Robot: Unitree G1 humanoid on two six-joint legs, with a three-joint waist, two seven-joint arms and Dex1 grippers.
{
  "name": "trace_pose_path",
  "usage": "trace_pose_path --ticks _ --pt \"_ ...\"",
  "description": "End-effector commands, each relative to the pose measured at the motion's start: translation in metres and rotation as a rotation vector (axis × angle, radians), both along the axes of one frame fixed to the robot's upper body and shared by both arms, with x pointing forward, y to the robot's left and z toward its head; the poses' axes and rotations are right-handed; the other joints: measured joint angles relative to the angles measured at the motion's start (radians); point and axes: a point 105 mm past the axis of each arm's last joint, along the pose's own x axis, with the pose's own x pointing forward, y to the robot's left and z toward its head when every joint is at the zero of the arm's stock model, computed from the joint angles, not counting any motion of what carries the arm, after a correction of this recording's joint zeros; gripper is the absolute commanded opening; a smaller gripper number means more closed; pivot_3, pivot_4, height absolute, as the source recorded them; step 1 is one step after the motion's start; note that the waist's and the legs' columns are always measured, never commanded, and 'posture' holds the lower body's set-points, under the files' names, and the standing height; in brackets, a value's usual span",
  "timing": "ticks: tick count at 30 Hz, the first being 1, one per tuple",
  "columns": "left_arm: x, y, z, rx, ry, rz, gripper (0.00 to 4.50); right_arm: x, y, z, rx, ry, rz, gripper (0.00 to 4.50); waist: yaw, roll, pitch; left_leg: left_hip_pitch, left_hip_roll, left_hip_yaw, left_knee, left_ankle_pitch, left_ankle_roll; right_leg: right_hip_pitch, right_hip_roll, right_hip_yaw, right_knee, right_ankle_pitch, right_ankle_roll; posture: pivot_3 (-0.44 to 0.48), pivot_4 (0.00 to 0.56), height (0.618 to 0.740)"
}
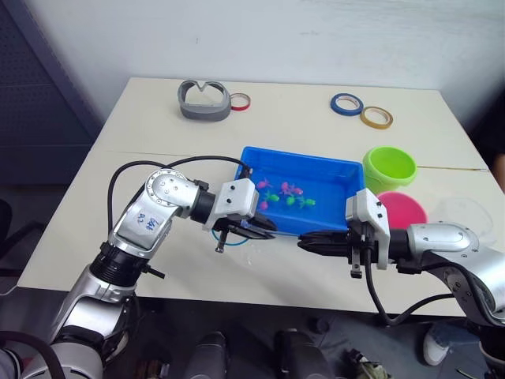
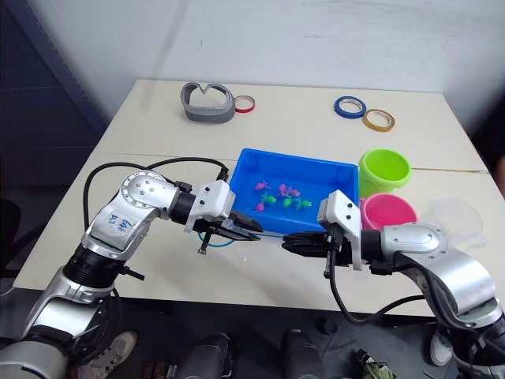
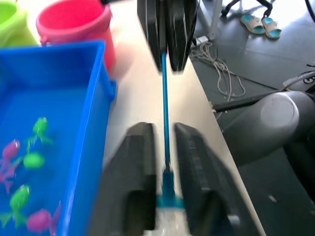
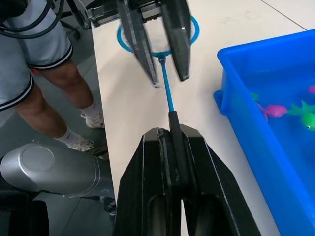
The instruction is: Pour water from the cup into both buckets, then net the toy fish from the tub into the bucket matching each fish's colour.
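Observation:
The net (image 4: 166, 83) lies low over the table in front of the blue tub (image 1: 335, 183). My right gripper (image 4: 172, 132) is shut on its dark handle. My left gripper (image 3: 165, 129) is open, one finger on each side of the thin blue handle, close to the light-blue hoop (image 4: 120, 37). Several pink and green toy fish (image 1: 288, 193) lie in the tub. The lime green bucket (image 1: 389, 168) and the pink bucket (image 1: 402, 209) stand just right of the tub. At the table's right edge, beyond the pink bucket, sits the clear cup (image 2: 454, 217).
A grey curved object (image 1: 203, 100) and a red tape ring (image 1: 240, 100) lie at the back left. A blue tape ring (image 1: 346, 103) and a yellow one (image 1: 376, 117) lie at the back right. A person's legs (image 4: 44, 83) stand by the table's front edge.

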Motion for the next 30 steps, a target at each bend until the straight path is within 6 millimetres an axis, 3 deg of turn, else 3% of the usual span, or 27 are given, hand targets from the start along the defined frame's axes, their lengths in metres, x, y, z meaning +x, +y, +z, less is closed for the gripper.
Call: trace_pose_path --ticks 1,2,8,11,15,20,26,30 --pt "0.007 -0.002 0.022 -0.083 -0.053 0.035 2.89 -0.005 0.001 0.015 0.008 -0.069 0.033 0.00 0.000 0.000 0.000 0.000 0.000 0.000 0.000 0.000 0.000 0.000 0.000 0.000 0.000 0.000 0.000 0.000 0.150 0.740" --pt "0.008 0.000 0.028 -0.104 -0.048 0.040 3.29 -0.005 0.001 0.014 0.008 -0.068 0.034 0.00 0.000 0.000 0.000 0.000 0.000 0.000 0.000 0.000 0.000 0.000 0.000 0.000 0.000 0.000 0.000 0.000 0.150 0.740" --pt "0.021 0.022 0.093 -0.314 -0.008 0.141 3.29 -0.007 0.000 0.011 0.002 -0.064 0.029 0.00 -0.001 0.000 0.000 -0.002 0.000 -0.001 0.002 0.000 0.000 -0.001 0.000 -0.001 0.001 0.000 0.000 0.000 0.150 0.740" --pt "0.028 0.043 0.107 -0.321 -0.025 0.200 3.29 -0.006 -0.002 0.011 -0.002 -0.068 0.018 0.00 -0.004 0.000 0.000 -0.001 0.000 0.000 0.002 0.000 0.000 -0.002 0.000 -0.002 0.002 0.000 0.000 0.000 0.150 0.740" --pt "0.032 0.075 0.104 -0.263 -0.004 0.286 3.29 0.000 -0.011 0.017 -0.014 -0.094 -0.027 0.00 -0.003 0.000 0.000 -0.001 0.000 0.000 0.002 0.000 -0.001 -0.003 0.000 -0.002 0.006 0.000 0.000 0.000 0.150 0.740" --pt "0.028 0.100 0.092 -0.202 0.014 0.363 3.29 0.013 -0.033 0.033 -0.052 -0.162 -0.114 0.00 -0.002 0.000 0.000 -0.001 0.000 0.000 0.002 0.000 -0.001 -0.003 0.000 -0.001 0.005 0.000 0.000 0.000 0.150 0.740" --pt "0.010 0.102 0.075 -0.202 0.114 0.368 3.29 0.023 -0.057 0.043 -0.111 -0.220 -0.202 0.00 0.000 0.000 0.000 -0.002 0.000 -0.001 0.002 0.000 -0.001 -0.003 -0.001 0.000 0.005 0.000 0.000 0.000 0.150 0.740" --pt "0.006 0.107 0.068 -0.205 0.091 0.395 3.29 0.025 -0.065 0.045 -0.129 -0.237 -0.230 0.00 -0.002 0.000 0.000 -0.002 0.000 -0.001 0.001 0.000 -0.001 -0.003 -0.001 0.000 0.005 0.000 0.000 0.000 0.150 0.740"
